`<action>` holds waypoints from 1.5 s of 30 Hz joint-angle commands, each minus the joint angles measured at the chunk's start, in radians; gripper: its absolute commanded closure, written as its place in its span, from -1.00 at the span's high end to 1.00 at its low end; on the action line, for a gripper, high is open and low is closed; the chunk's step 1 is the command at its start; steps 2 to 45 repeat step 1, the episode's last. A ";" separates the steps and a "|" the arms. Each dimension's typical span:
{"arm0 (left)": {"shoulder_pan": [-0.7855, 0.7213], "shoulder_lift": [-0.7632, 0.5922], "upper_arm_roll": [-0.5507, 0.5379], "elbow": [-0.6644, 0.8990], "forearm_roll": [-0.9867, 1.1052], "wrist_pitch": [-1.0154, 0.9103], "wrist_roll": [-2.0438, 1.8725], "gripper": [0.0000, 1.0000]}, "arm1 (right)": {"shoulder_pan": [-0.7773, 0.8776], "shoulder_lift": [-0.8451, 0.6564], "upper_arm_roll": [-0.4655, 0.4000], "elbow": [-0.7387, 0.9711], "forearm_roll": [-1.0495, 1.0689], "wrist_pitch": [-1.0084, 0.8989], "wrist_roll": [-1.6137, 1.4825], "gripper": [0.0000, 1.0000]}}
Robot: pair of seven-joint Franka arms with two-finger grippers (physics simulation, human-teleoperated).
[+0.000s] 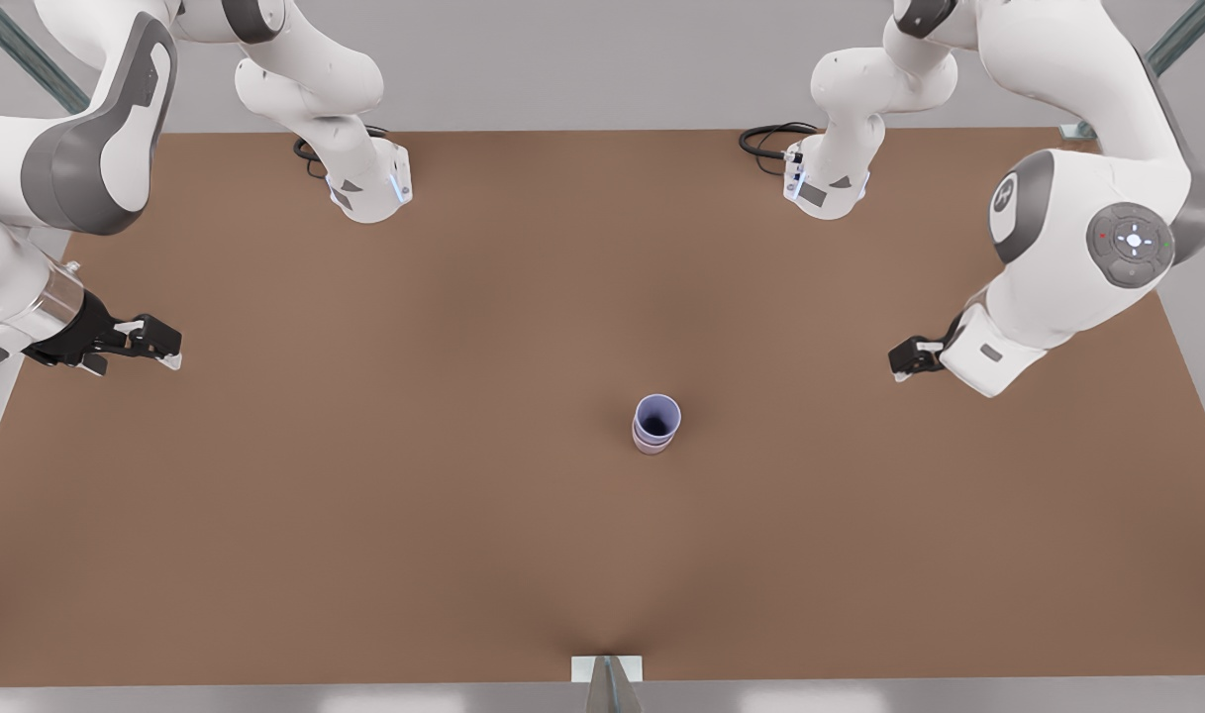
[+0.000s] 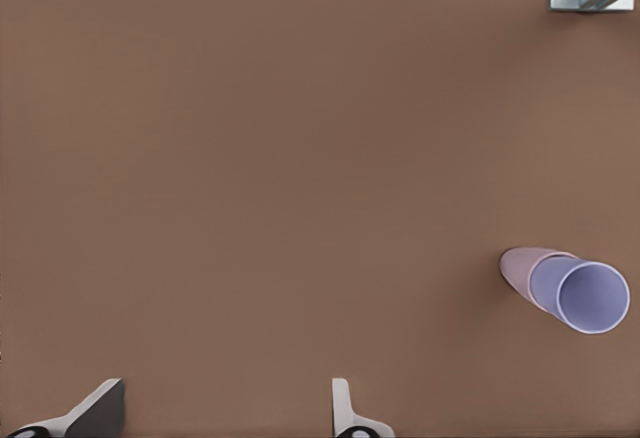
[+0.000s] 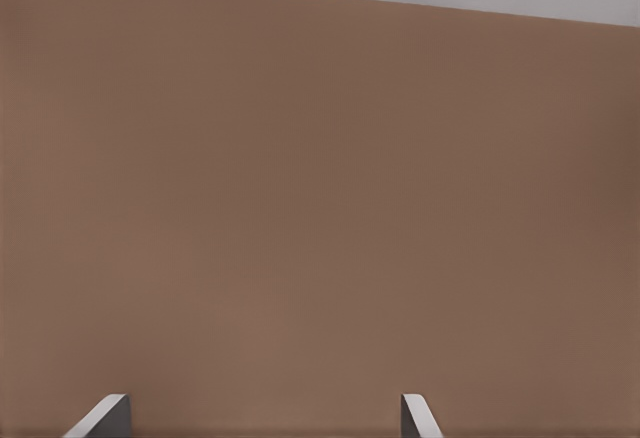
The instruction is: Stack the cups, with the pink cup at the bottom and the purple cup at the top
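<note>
Judging the stack finished, purple cup [image 1: 657, 415] nested in pink cup [image 1: 651, 446], I keep left gripper [image 2: 225, 410] and right gripper [image 3: 262, 418] parked apart with jaws wide and empty, nothing left to grasp.

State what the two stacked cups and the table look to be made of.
Purple cup: probably matte plastic, with a thin, even wall and no gloss. Pink cup, under it: the same look, likely plastic too. Table: flat brown board, matte and grainless; a render leaves its material open.
</note>
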 commanded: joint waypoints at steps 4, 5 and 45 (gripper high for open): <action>0.000 0.002 -0.001 -0.018 0.014 0.025 0.288 1.00 | 0.000 -0.001 0.000 0.000 0.000 0.000 -0.001 1.00; 0.000 0.002 -0.001 -0.018 0.014 0.025 0.288 1.00 | 0.000 -0.001 0.000 0.000 0.000 0.000 -0.001 1.00; 0.000 0.002 -0.001 -0.018 0.014 0.025 0.288 1.00 | 0.000 -0.001 0.000 0.000 0.000 0.000 -0.001 1.00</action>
